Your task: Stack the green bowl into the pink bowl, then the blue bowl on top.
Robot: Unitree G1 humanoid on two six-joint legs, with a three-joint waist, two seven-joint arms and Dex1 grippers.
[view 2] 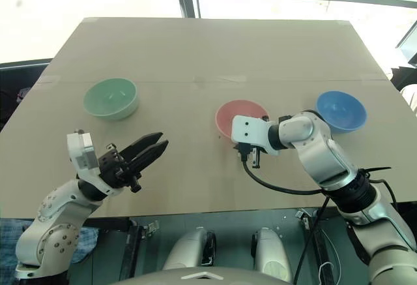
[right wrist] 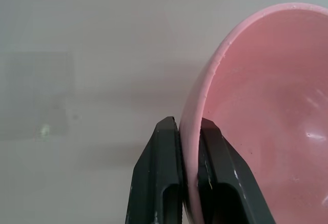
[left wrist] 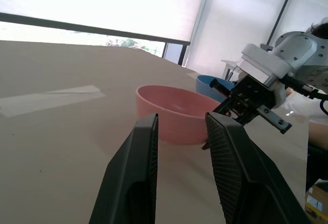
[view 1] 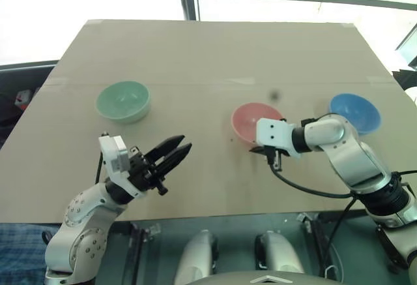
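The pink bowl (view 1: 253, 120) sits near the middle of the table (view 1: 195, 57), a little toward three o'clock, with the blue bowl (view 1: 355, 112) further out at three o'clock and the green bowl (view 1: 123, 101) well apart at nine o'clock. All three look like thin, stiff plastic — light, smooth and probably slippery, so the rim is the sensible place to pinch, one finger inside the wall and one outside. The right gripper (right wrist: 188, 147) does exactly that: its fingers are clamped on the pink bowl's near rim, at about six o'clock on the bowl. A light bowl gripped at one edge may tip or slide on the table. The left gripper (view 1: 174, 148) hovers near the front edge at about seven o'clock — fingers apart, empty, touching nothing.
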